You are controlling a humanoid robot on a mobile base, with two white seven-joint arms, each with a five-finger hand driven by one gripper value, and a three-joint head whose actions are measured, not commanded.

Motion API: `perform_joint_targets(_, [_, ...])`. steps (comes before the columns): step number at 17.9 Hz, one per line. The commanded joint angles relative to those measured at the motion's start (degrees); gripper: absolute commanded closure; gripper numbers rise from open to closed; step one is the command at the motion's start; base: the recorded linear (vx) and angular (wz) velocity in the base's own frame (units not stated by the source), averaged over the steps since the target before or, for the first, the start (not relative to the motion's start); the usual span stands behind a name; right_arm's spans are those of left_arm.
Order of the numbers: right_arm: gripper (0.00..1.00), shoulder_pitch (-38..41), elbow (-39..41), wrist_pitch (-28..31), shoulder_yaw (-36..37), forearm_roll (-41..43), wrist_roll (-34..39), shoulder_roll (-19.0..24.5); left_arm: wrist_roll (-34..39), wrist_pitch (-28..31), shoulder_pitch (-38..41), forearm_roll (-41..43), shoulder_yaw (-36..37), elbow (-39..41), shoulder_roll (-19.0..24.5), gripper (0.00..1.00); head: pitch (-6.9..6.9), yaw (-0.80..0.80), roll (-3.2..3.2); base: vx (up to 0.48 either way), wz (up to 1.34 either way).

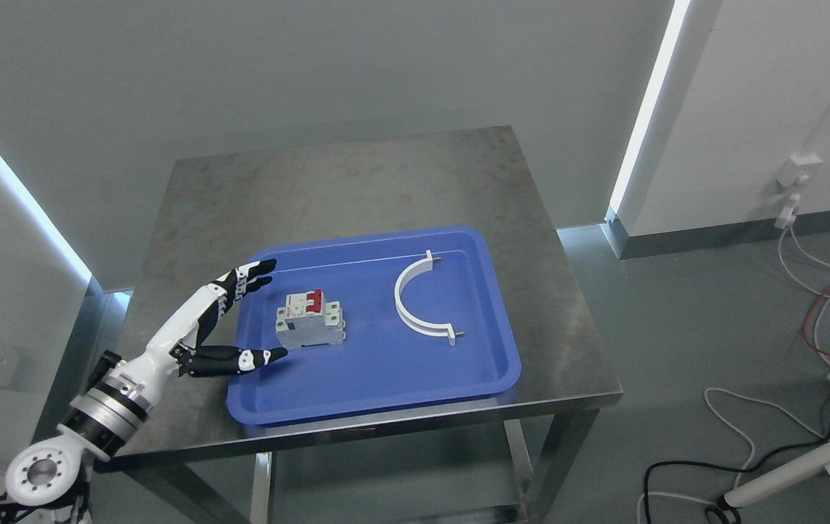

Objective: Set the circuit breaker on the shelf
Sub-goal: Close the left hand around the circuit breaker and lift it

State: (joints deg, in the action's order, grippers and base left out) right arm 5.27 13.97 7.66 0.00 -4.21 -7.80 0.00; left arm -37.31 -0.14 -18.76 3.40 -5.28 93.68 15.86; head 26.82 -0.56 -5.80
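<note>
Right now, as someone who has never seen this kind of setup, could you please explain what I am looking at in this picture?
This is a single view from a camera on a humanoid robot's head, looking down at a steel table. The white-and-black arm at lower left ends in the robot's left hand, fingers spread and holding nothing. On the table sits a blue tray. In it lie a circuit breaker with a red switch, just beside the fingertips, and a white curved bracket. The right arm is out of sight.

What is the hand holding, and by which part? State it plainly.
Nothing. The left hand is open beside the circuit breaker in the blue tray, fingers spread, not closed on it.
</note>
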Motion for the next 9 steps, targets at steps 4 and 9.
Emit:
perform_joint_targets(4, [0.00, 0.00, 0.00, -3.09, -1.14, -0.01, -0.02, -1.00, -0.39, 4.80, -2.59, 9.52, 8.45, 0.09, -1.01, 0.29, 0.00, 0.00, 0.00, 0.000, 0.00])
perform_joint_targets(9, [0.00, 0.00, 0.00, -3.09, -1.14, -0.01, 0.06, -1.00, -0.83, 2.70, -3.03, 9.52, 6.69, -0.08, -3.03, 0.73, 0.00, 0.00, 0.00, -0.001, 0.02])
